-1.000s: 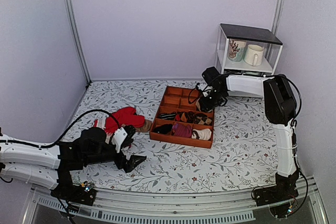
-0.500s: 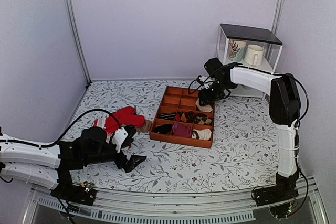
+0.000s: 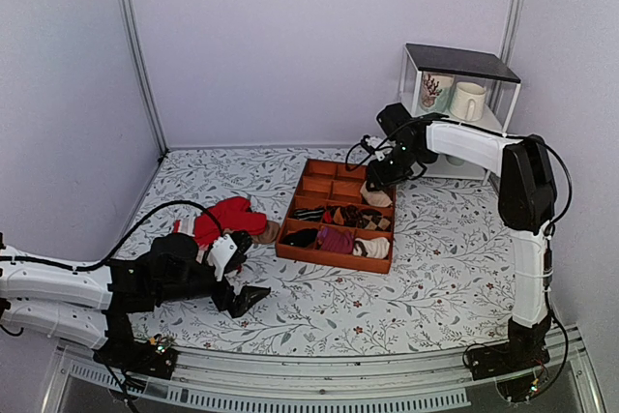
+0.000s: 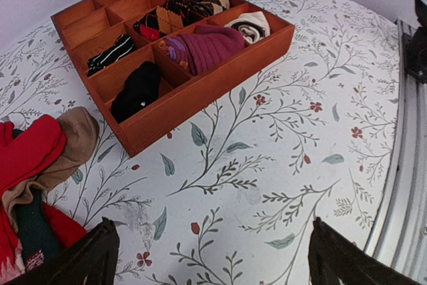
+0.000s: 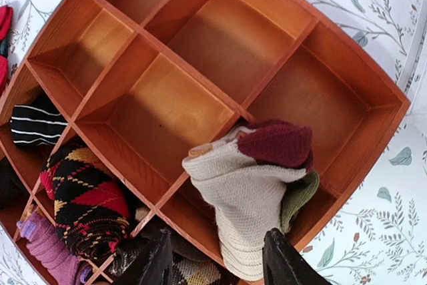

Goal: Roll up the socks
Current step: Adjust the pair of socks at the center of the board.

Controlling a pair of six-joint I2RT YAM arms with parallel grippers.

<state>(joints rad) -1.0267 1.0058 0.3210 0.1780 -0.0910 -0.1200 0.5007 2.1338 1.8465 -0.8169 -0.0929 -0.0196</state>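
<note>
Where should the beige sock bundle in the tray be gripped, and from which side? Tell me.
Grip the sock bundle across its beige ribbed middle, coming straight down. It lies over a divider of the wooden tray, whose walls block a sideways approach; the maroon cuff end looks lumpier.

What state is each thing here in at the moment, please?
socks, rolled, lying in the tray.
tray, partly filled, several compartments empty.
red socks, loose, unrolled heap beside the tray.
left gripper, open, empty.
right gripper, open above the socks.
</note>
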